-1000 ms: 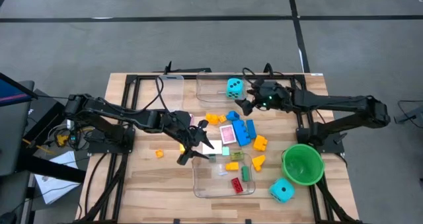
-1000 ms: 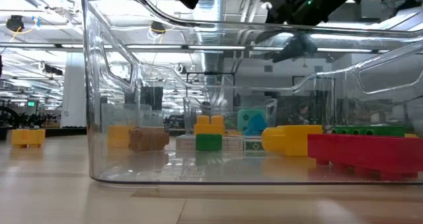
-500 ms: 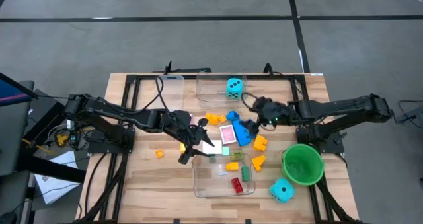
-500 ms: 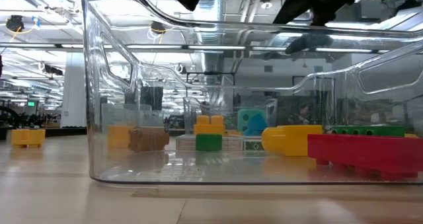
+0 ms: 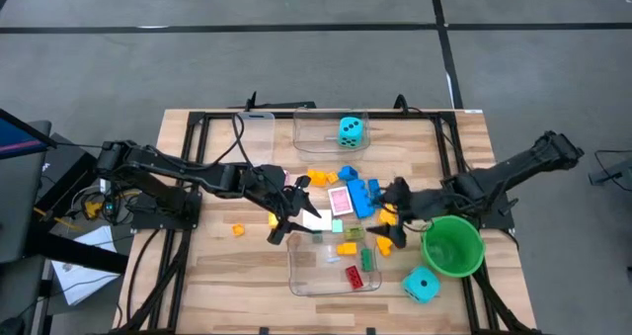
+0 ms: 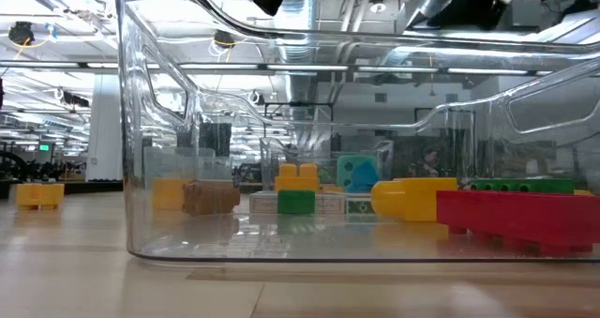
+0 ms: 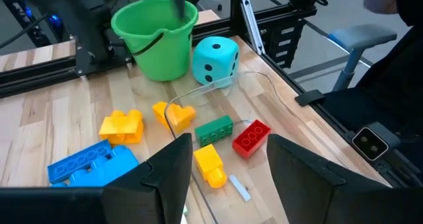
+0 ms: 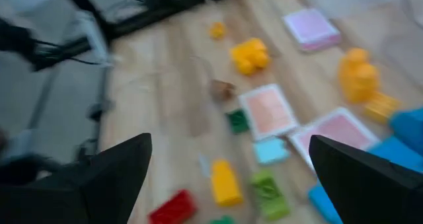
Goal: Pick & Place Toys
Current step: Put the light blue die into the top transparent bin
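Right gripper (image 5: 383, 238) is spread wide and empty, hovering over the loose bricks between the clear tub (image 5: 296, 282) at the table's front edge and the green bowl (image 5: 453, 246) near the front right corner; my left gripper (image 5: 294, 219) waits half-open by the tub's back rim, nothing in it. Closest target looks like the yellow brick (image 5: 385, 242) just outside the tub's right wall, so I'd drop straight down, straddle its short sides, and avoid bumping the bowl.
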{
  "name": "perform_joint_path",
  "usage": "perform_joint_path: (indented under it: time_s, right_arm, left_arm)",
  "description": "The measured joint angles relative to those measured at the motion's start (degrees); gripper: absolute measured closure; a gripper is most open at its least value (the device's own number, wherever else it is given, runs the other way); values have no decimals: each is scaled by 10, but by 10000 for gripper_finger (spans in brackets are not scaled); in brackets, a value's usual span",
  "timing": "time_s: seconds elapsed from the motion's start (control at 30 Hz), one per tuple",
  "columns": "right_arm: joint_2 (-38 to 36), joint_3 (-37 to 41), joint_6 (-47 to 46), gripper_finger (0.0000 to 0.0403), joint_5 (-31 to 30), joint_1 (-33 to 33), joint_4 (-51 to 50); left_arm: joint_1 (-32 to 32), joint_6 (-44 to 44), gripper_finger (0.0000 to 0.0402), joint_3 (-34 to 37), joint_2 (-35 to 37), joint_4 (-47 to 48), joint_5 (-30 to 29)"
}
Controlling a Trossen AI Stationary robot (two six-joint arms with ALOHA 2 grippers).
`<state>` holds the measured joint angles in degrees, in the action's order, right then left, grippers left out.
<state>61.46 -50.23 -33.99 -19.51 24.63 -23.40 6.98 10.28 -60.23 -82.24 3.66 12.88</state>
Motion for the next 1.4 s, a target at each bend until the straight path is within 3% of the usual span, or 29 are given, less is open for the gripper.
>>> perform_joint_path:
  time_s: [0.47, 0.7, 0.83, 0.97, 1.4]
  right_arm:
    - [-3, 0, 10, 3, 1, 103, 98]
    - [-3, 0, -35, 3, -6, 82, 124]
    - [-3, 0, -37, 3, 62, 62, 132]
    - [-3, 0, 20, 3, 102, 64, 180]
    - [-3, -1, 266, 3, 105, 158, 287]
  left_arm:
    - [0, 0, 211, 0, 0, -2, 0]
    - [0, 0, 211, 0, 0, -2, 0]
    - [0, 0, 211, 0, 0, -2, 0]
    - [0, 0, 211, 0, 0, -1, 0]
    - [0, 0, 211, 0, 0, -1, 0]
